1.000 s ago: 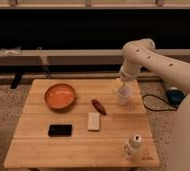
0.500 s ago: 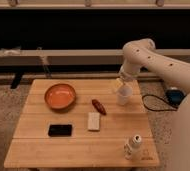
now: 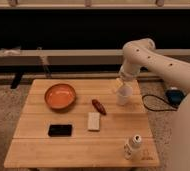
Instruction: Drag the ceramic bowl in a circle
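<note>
The ceramic bowl (image 3: 60,96) is round, shallow and glossy orange with a darker rim. It sits on the far left part of the wooden table (image 3: 38,145). My gripper (image 3: 121,84) hangs from the white arm (image 3: 153,62) over the table's far right part, well to the right of the bowl and apart from it.
A small red object (image 3: 98,106) lies right of the bowl. A white block (image 3: 93,121) and a black flat device (image 3: 60,130) lie nearer the front. A small white bottle (image 3: 133,145) stands at the front right. A dark cable and a blue object (image 3: 174,94) lie on the floor to the right.
</note>
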Robot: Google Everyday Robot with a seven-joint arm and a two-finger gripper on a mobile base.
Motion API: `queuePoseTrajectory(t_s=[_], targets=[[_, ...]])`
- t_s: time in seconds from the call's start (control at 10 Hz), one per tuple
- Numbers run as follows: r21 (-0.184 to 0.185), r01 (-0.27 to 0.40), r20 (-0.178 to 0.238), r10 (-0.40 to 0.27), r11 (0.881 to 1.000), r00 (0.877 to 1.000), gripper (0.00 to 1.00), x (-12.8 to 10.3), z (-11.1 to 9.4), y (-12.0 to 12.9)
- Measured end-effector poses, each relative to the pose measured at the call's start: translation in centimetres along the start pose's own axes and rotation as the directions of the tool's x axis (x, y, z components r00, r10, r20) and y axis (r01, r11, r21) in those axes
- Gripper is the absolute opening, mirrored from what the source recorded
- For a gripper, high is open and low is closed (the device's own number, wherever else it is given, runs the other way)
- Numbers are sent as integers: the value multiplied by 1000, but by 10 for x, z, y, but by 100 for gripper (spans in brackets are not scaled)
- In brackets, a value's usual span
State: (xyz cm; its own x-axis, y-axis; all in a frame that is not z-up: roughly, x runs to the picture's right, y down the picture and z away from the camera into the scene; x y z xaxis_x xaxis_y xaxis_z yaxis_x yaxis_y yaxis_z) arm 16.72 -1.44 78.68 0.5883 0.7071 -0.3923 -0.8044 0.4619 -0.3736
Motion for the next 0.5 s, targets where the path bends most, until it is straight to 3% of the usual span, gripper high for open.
queuePoseTrajectory(t_s=[0.1,0.3,0.5], targets=[[-1,19,2,-19,1000,1000,80,-1,-2,3],[-12,116,7,-116,993,993,80,-20,-3,37],[-28,219,12,-219,975,976,80,-50,2,85]])
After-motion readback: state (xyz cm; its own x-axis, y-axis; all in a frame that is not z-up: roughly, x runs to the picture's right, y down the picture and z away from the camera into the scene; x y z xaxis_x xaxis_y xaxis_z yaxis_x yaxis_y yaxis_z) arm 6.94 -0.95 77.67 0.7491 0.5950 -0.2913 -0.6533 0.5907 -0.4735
